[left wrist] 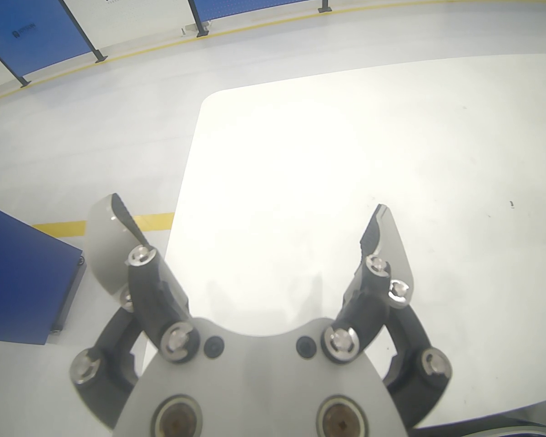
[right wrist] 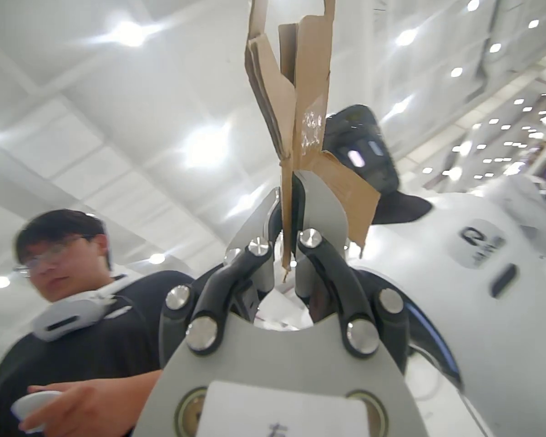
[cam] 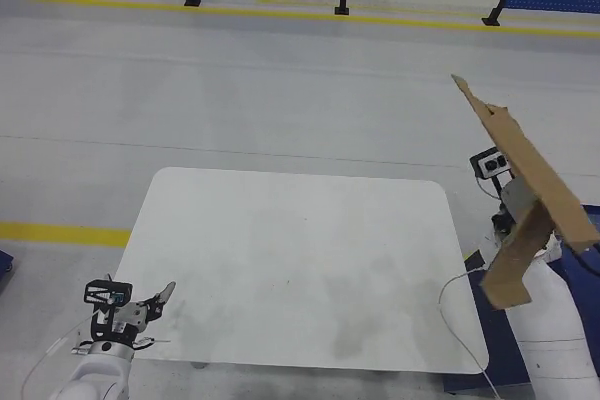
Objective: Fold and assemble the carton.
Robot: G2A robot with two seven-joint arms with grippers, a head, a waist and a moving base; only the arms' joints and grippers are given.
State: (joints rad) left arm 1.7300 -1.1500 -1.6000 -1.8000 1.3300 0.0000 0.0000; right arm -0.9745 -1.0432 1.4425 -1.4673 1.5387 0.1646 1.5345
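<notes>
Top view: right end effector (right wrist: pixel 291 193) clamps the flat carton (cam: pixel 535 180) aloft beside the table (cam: pixel 280 250), I judge for flap access; left end effector (left wrist: pixel 250 225) gapes empty at its near corner.

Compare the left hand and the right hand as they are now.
The left hand is open and empty; the right hand is shut on the carton. The left hand is low at a near corner of the table; the right hand is raised beyond the table's side, pointing toward the ceiling. Both share the same two-finger build.
</notes>
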